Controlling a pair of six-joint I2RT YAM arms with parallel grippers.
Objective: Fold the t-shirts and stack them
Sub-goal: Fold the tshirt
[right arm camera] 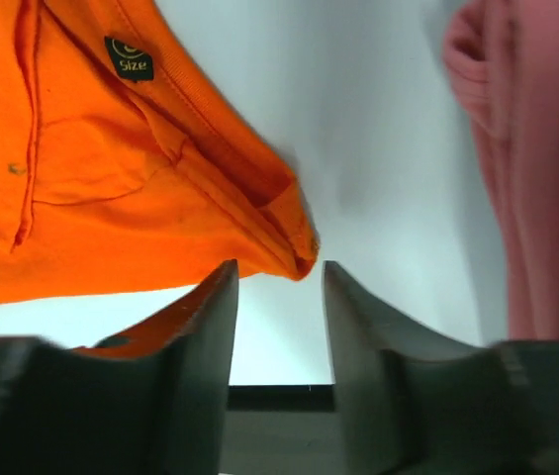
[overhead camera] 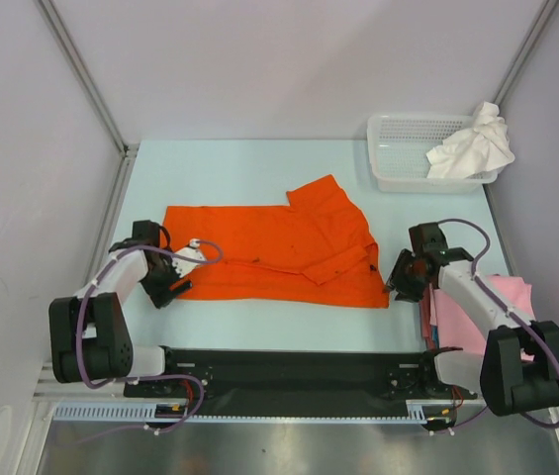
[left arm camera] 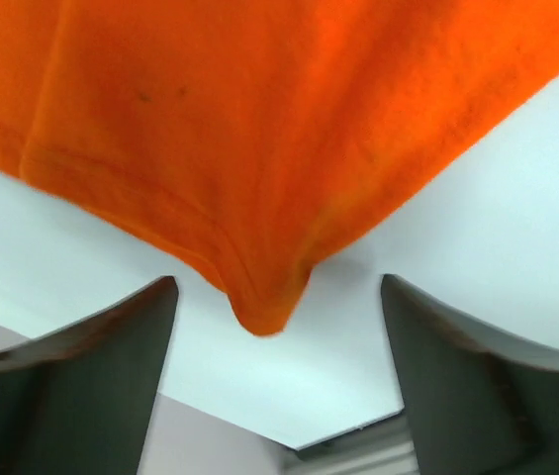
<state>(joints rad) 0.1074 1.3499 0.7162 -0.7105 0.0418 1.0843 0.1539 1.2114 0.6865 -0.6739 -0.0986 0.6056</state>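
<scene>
The basket (overhead camera: pixel 396 182) at the far right corner holds a white t-shirt (overhead camera: pixel 472 148) (spilling over its rim). Mid-desk we see the orange t-shirt (overhead camera: pixel 269 252), the left gripper (left arm camera: pixel 274 282) spread wide at one corner, the right gripper (right arm camera: pixel 279 265) parted at another; the right arm (overhead camera: pixel 477 302) half hides pink t-shirts (overhead camera: pixel 513 294) at the right edge.

The top camera looks down over the whole desk (overhead camera: pixel 249 163) from its near edge; each wrist camera sits close, at opposite ends of the orange shirt (overhead camera: pixel 269 252).
</scene>
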